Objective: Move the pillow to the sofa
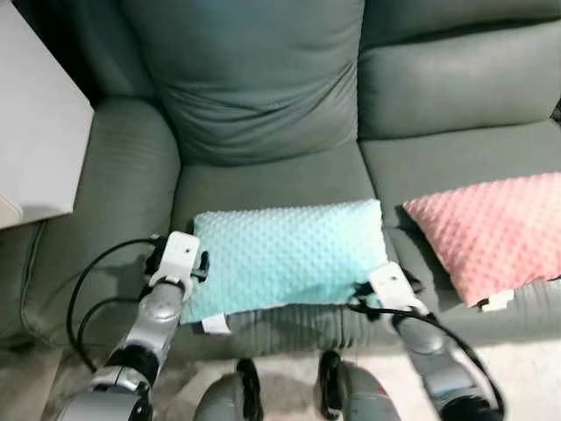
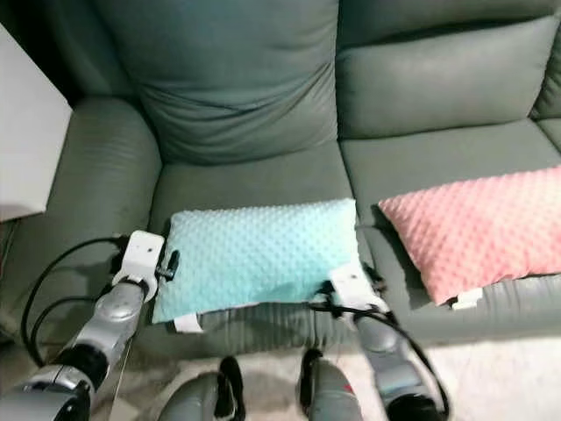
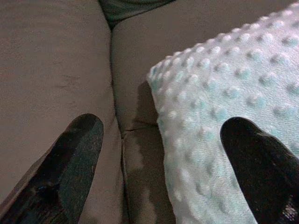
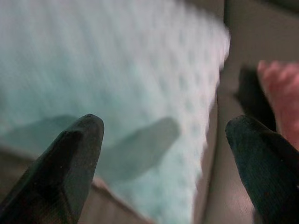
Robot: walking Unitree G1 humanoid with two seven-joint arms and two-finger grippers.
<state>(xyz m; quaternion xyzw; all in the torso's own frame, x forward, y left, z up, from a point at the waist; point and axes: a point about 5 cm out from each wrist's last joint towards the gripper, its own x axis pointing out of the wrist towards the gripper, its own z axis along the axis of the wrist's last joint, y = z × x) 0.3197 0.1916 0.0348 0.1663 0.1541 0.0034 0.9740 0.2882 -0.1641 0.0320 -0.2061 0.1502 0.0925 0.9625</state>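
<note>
- A mint-green dotted pillow (image 1: 287,257) lies flat on the left seat cushion of a grey-green sofa (image 1: 263,96), its near edge slightly overhanging the seat front.
- Its long axis runs side to side across the robot's front, so one short end faces each arm.
- The left gripper (image 1: 195,263) sits at the pillow's left end with its jaws spread apart; in the left wrist view one finger is over the bare seat and the other over the dotted fabric, straddling the edge without pinching it.
- The right gripper (image 1: 366,292) sits at the pillow's near right corner, jaws likewise wide apart and holding nothing.
- Both arms are about equally close, one at each end.
- A pink dotted pillow (image 1: 491,232) lies on the next seat cushion to the right, just beside the green one, cut off by the picture's edge.
- The right wrist view is blurred, so whether those fingers touch the fabric is hard to say; probably they are just above it.
- A white surface (image 1: 35,140) on the left is cut off.
</note>
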